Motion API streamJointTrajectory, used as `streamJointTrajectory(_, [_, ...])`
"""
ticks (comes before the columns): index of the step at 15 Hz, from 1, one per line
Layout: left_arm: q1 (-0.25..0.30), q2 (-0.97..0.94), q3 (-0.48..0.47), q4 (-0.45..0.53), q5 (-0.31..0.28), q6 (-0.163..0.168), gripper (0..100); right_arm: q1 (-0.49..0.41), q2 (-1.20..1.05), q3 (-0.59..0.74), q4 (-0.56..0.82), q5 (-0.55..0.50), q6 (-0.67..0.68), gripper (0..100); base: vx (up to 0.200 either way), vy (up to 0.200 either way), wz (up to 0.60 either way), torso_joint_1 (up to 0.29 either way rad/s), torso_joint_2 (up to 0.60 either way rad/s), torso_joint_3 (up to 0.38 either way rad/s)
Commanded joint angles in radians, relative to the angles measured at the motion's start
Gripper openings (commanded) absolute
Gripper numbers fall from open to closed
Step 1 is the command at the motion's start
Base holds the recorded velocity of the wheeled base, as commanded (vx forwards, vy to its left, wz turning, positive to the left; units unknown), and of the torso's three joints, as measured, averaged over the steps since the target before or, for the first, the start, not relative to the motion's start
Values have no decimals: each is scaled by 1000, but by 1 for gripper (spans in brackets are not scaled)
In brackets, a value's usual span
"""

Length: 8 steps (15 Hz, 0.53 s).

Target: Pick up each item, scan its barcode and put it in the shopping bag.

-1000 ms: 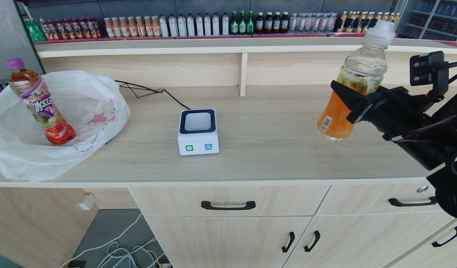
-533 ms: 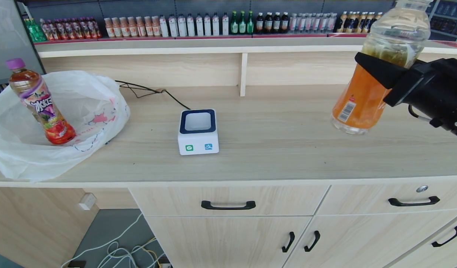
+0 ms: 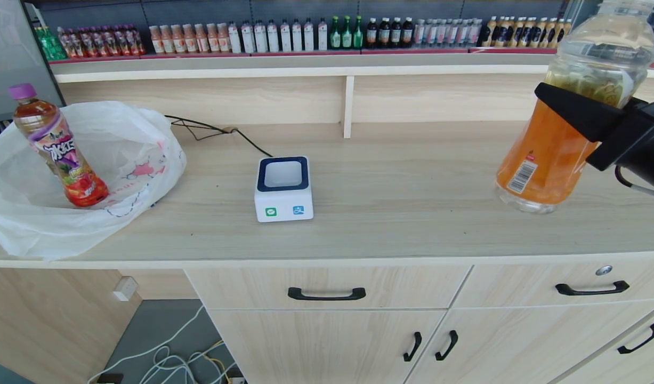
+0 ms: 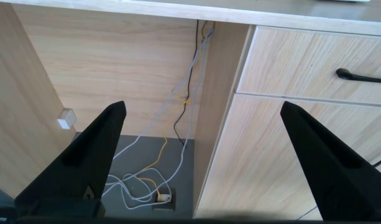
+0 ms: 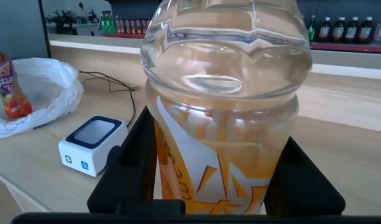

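The right gripper is clamped around the upper body of a clear plastic bottle of orange drink, 1 black finger across its front. The bottle leans slightly over the right end of the pale wooden counter, well apart from the white box scanner with a dark blue top. At the far left, a purple-capped bottle stands in the translucent white shopping bag. The left gripper hangs below the counter, spread wide, holding nothing.

Orange bottle near-upright, right; purple-capped bottle tilted in bag; scanner between.
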Motion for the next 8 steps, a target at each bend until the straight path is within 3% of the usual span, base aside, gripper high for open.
streamJointTrajectory(1, [0, 0, 0, 0, 0, 0, 100, 2, 4, 24, -1, 0, 1, 0, 0, 0, 0, 0, 0, 0])
streamJointTrajectory(8, [0, 0, 0, 0, 0, 0, 100, 1, 24, 24, -1, 2, 3, 0, 0, 0, 0, 0, 0, 0])
